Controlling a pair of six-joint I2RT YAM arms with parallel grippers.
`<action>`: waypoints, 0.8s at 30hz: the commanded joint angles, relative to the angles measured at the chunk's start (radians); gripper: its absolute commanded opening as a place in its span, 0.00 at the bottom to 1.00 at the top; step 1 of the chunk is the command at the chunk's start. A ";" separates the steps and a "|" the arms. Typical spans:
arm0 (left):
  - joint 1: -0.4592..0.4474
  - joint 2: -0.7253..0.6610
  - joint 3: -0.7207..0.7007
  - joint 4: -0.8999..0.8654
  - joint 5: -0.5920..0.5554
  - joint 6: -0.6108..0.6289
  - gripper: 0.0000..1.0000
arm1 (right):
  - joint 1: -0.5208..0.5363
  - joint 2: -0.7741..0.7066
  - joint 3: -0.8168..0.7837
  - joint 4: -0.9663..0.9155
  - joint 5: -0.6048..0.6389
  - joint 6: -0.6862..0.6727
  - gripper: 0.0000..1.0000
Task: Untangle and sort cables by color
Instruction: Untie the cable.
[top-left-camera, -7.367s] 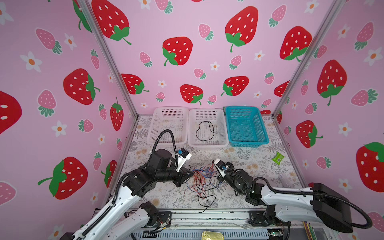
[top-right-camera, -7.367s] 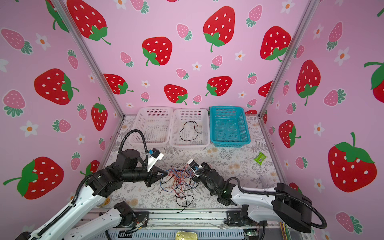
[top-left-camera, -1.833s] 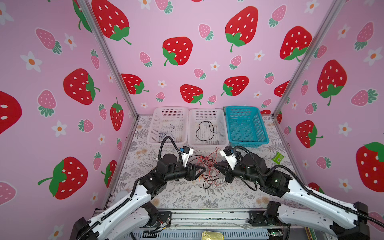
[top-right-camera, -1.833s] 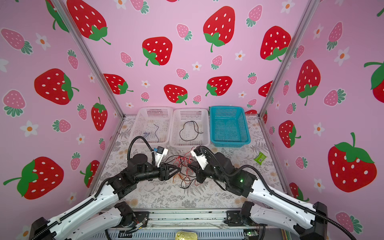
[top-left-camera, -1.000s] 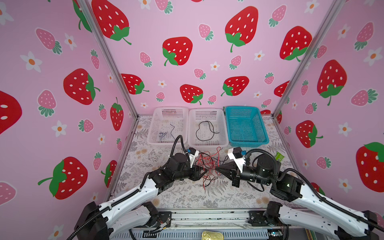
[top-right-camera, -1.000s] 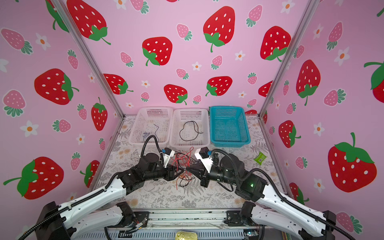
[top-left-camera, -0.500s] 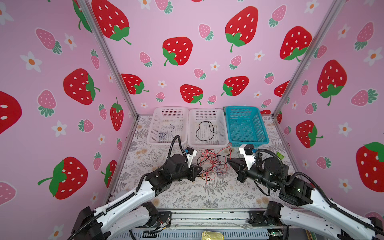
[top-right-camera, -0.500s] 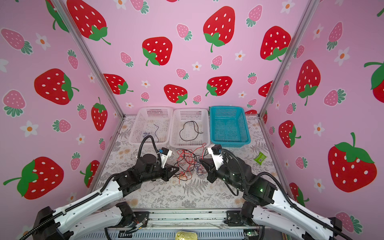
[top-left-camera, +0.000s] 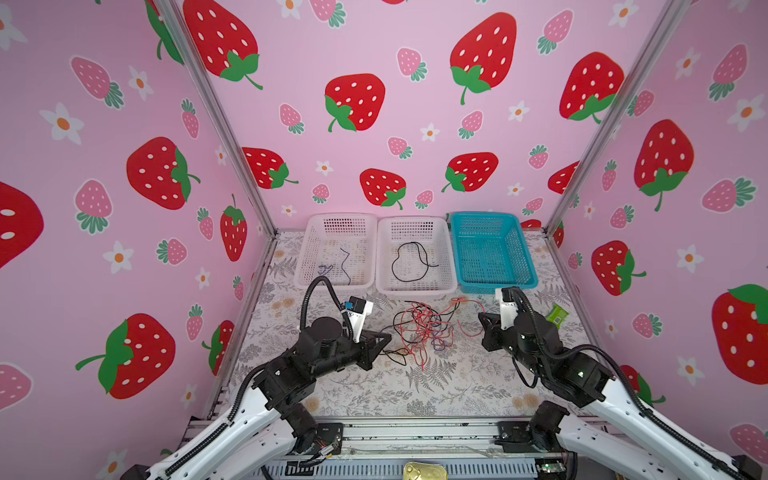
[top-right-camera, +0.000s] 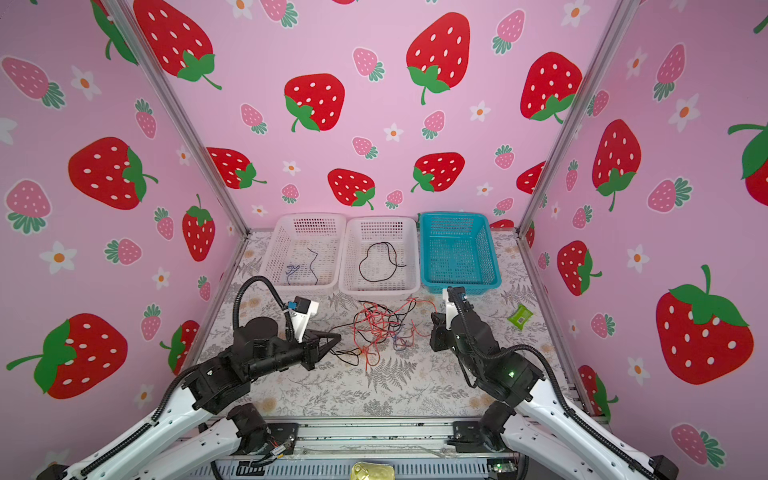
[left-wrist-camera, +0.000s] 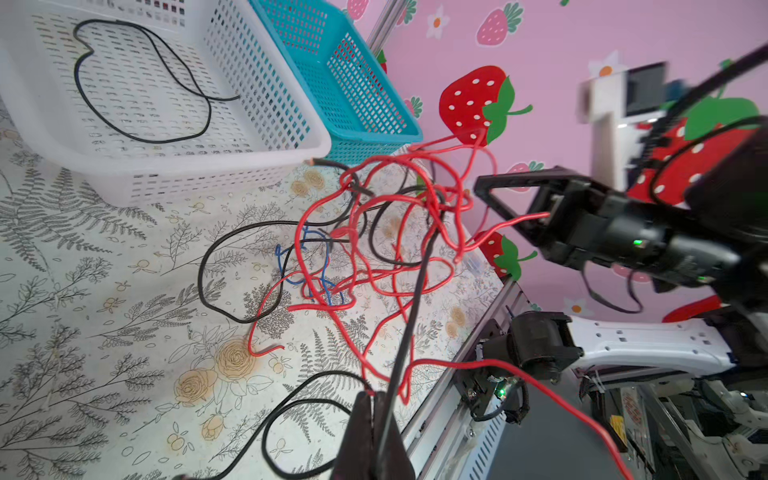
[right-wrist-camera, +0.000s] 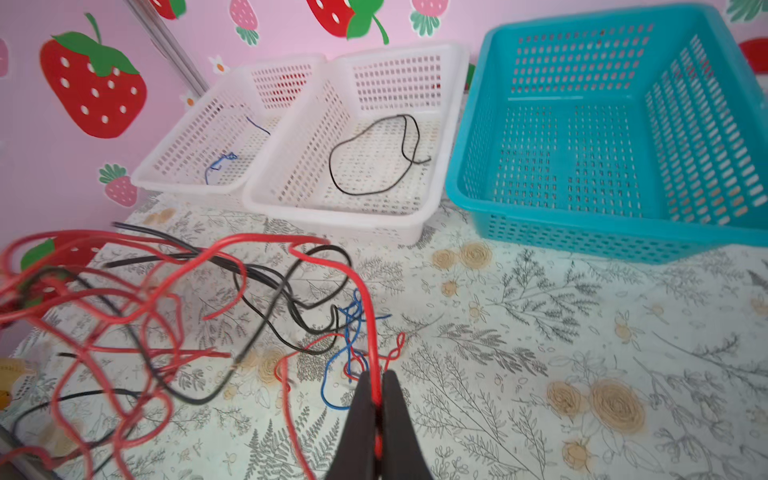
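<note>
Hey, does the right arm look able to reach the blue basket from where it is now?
Probably yes. The blue basket sits just beyond the right gripper with only bare table between. But it is shut on a red cable that runs into the tangle, which may drag along.

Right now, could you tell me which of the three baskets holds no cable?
The teal basket: nothing lies in it. The middle white basket holds a black cable, and the other white basket a dark blue cable.
</note>
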 joint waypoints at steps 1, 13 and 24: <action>0.009 -0.042 0.084 -0.067 0.046 0.028 0.00 | -0.092 0.005 -0.048 0.000 -0.080 0.044 0.00; 0.025 -0.119 0.291 -0.180 -0.029 0.082 0.00 | -0.296 0.156 -0.179 0.106 -0.259 0.056 0.00; 0.025 -0.082 0.416 -0.032 0.057 -0.004 0.00 | -0.296 0.267 -0.227 0.170 -0.235 0.041 0.00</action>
